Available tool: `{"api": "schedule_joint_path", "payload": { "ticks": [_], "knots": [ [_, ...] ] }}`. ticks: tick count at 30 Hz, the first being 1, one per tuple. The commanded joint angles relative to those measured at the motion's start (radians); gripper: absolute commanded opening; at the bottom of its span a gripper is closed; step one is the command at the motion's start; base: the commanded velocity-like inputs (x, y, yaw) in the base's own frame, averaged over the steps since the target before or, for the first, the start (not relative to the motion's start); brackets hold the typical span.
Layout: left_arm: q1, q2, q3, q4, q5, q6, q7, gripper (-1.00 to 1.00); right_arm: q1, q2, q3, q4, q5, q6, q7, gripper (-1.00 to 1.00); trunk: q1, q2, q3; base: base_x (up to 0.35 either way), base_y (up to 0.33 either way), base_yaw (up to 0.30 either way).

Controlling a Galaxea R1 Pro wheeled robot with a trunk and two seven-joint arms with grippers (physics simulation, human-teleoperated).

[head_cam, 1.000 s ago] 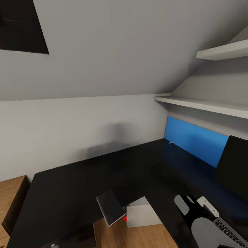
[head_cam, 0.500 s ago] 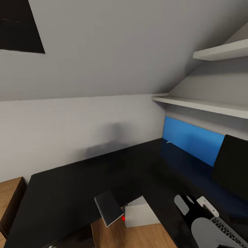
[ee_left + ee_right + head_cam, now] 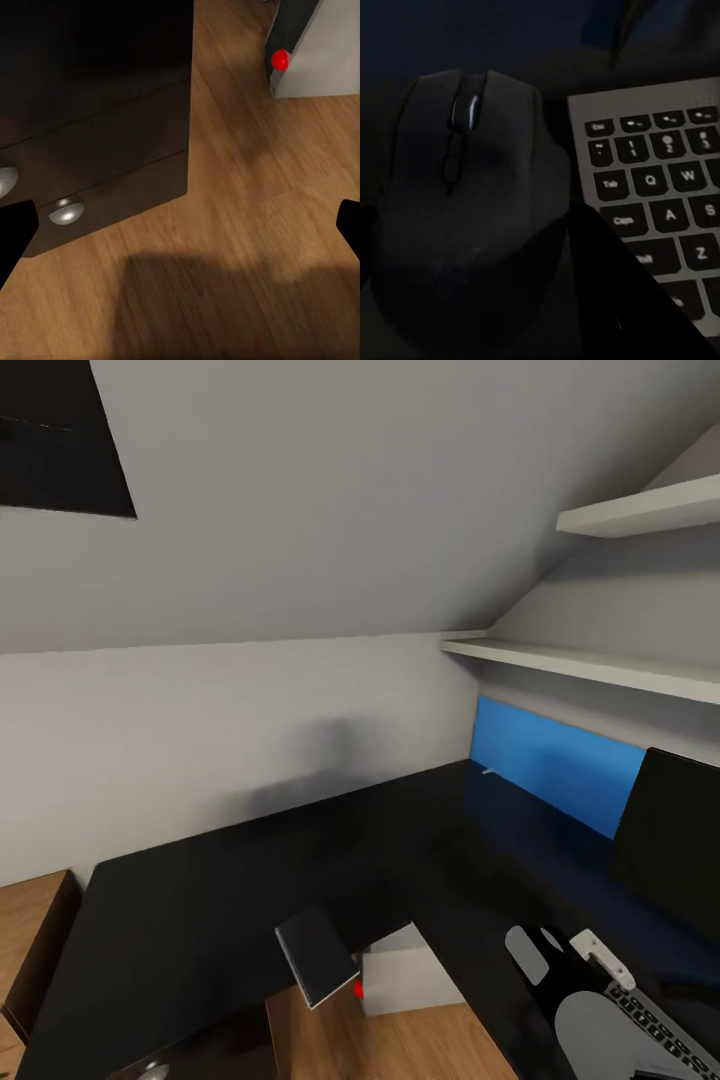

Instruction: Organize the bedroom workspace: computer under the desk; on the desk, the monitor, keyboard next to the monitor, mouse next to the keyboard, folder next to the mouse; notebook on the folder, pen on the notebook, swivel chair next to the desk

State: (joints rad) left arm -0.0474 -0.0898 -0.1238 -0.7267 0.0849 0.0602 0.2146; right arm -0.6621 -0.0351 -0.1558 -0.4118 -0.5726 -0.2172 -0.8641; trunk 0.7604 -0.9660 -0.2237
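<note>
We were in an attic home office: sloped grey walls point(image 3: 330, 510), a dark roof window point(image 3: 60, 445), white shelves point(image 3: 590, 665), wood floor point(image 3: 247, 247), a black L-shaped counter point(image 3: 250, 880) with keyboard point(image 3: 660, 195).

Head: high, facing matte black L-shaped desk point(image 3: 250, 890). Left wrist: floorward, sharing boxy grey-white tower point(image 3: 315, 52). Right wrist: seemingly very close, rounded black mouse point(image 3: 465, 217).

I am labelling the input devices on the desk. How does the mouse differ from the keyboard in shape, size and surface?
The mouse is rounded and domed; the keyboard is flat with straight edges. The mouse is smaller, while the keyboard runs out of frame. The mouse has a scroll wheel; the keyboard has lettered keys. The mouse is dark, the keyboard grey with black keys, and they lie side by side.
</note>
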Motion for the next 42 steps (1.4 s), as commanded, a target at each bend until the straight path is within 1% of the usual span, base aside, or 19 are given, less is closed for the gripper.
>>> {"api": "schedule_joint_path", "payload": {
  "ticks": [1, 6, 8, 13, 24, 42],
  "knots": [
    [0.0, 0.001, -0.005, -0.002, 0.009, 0.005, 0.008, 1.0, -0.001, 0.0, 0.002, -0.001, -0.012, -0.01, 0.001, -1.0, 0.0, -0.001, -0.001, -0.001, 0.0, 0.0],
    [0.0, 0.001, -0.005, -0.002, 0.009, 0.005, 0.008, 1.0, -0.001, 0.0, 0.006, 0.001, -0.011, -0.002, 0.06, -1.0, 0.0, -0.001, -0.001, 0.0, 0.0, 0.0],
    [0.0, 0.001, -0.005, -0.002, 0.009, 0.006, 0.008, 1.0, -0.001, -0.001, 0.006, 0.001, -0.012, 0.012, 0.068, -1.0, 0.0, -0.001, -0.001, 0.0, 0.0, 0.0],
    [0.0, 0.001, -0.005, -0.002, 0.009, 0.006, 0.008, 1.0, -0.001, -0.002, 0.006, 0.001, -0.012, 0.058, 0.075, -1.0, 0.0, -0.001, -0.001, 0.0, 0.0, 0.0],
    [-0.001, 0.001, -0.005, 0.0, 0.009, 0.006, 0.009, 1.0, -0.001, -0.002, 0.005, 0.0, -0.013, 0.094, 0.076, -1.0, 0.0, -0.001, -0.001, 0.0, 0.0, 0.0],
    [0.0, 0.001, -0.004, 0.0, 0.009, 0.006, 0.009, 1.0, -0.001, 0.0, 0.007, -0.001, -0.013, 0.101, 0.074, -1.0, 0.0, -0.001, -0.001, 0.0, 0.0, 0.0]
  ]
}}
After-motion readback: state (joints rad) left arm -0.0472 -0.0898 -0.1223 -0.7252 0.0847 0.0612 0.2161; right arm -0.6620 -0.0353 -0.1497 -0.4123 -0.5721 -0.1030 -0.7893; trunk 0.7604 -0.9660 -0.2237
